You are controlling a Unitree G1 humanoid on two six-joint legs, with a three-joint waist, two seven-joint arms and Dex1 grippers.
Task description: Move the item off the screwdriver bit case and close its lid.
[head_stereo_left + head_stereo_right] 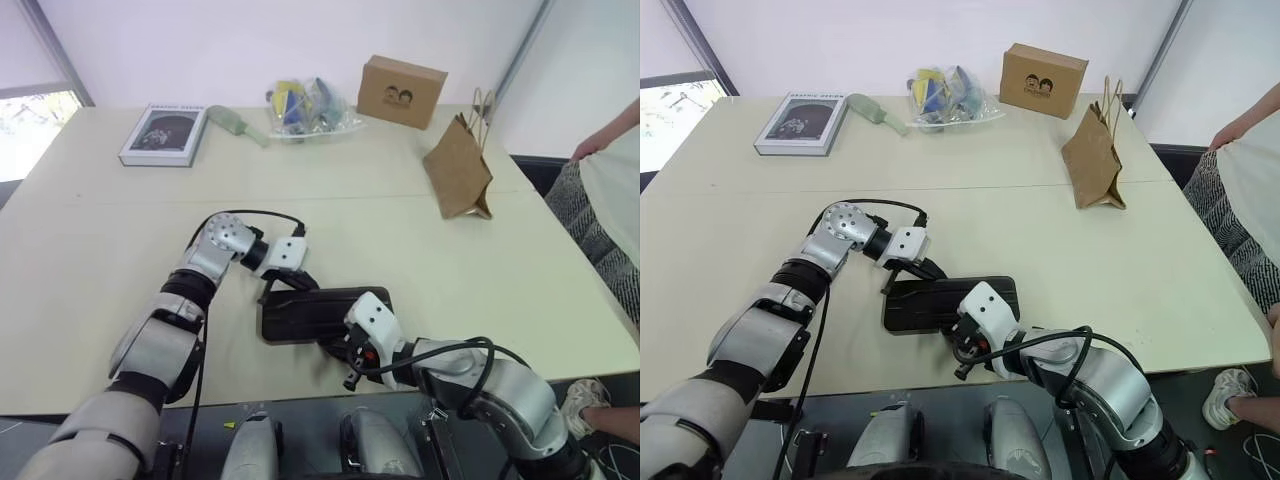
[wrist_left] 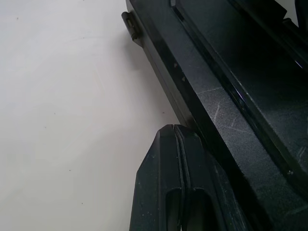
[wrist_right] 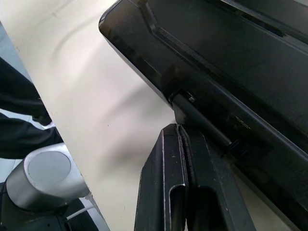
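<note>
The right claw (image 1: 352, 352), fingers together, sat at the case's (image 1: 320, 312) near edge by the hinge; the left claw (image 1: 272, 290), fingers together too, touched its far edge, a little left of the middle. The case lay long axis crosswise, lid down—the bag (image 1: 460, 170) stood well apart on the counter (image 1: 90, 250).

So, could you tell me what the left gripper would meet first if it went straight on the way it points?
Most likely the screwdriver bit case: the left gripper, fingers shut, already sits right against its side edge.
</note>
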